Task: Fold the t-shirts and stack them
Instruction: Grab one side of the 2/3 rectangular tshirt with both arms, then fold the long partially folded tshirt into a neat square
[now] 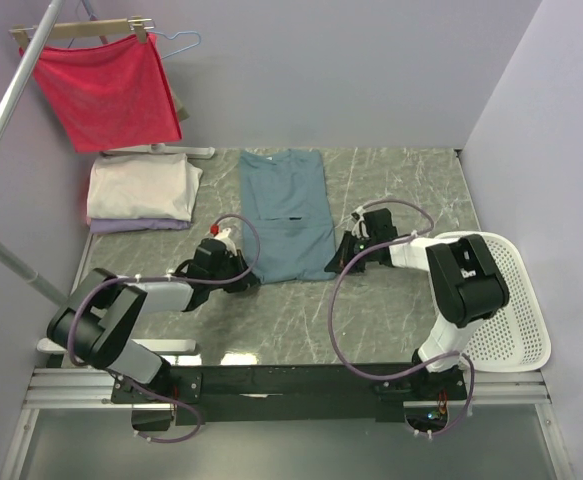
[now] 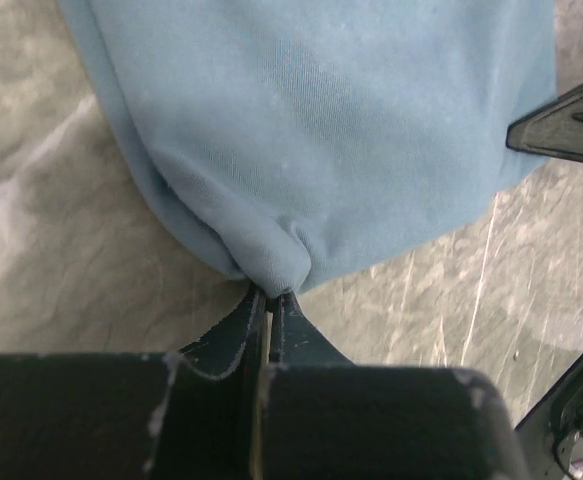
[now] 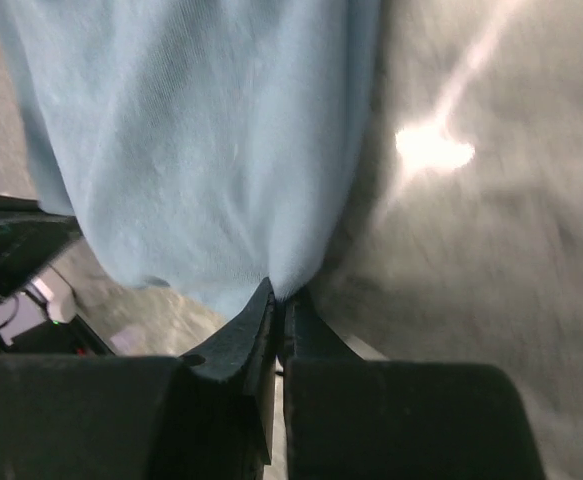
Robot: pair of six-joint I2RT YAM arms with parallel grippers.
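A teal-blue t-shirt (image 1: 286, 212) lies on the marble table as a long strip running away from the arms, sides folded in. My left gripper (image 1: 248, 279) is shut on its near left corner (image 2: 276, 262), the cloth bunched at the fingertips. At the near right corner (image 3: 291, 268), my right gripper (image 1: 337, 262) is shut on the fabric as well. A folded cream-white t-shirt (image 1: 141, 186) rests on a folded lavender one (image 1: 136, 226) at the back left.
A red cloth (image 1: 108, 92) hangs from a wooden hanger at the back left beside a slanted metal pole (image 1: 6, 110). A white perforated tray (image 1: 511, 300) sits at the right edge. Purple walls close the back and right sides.
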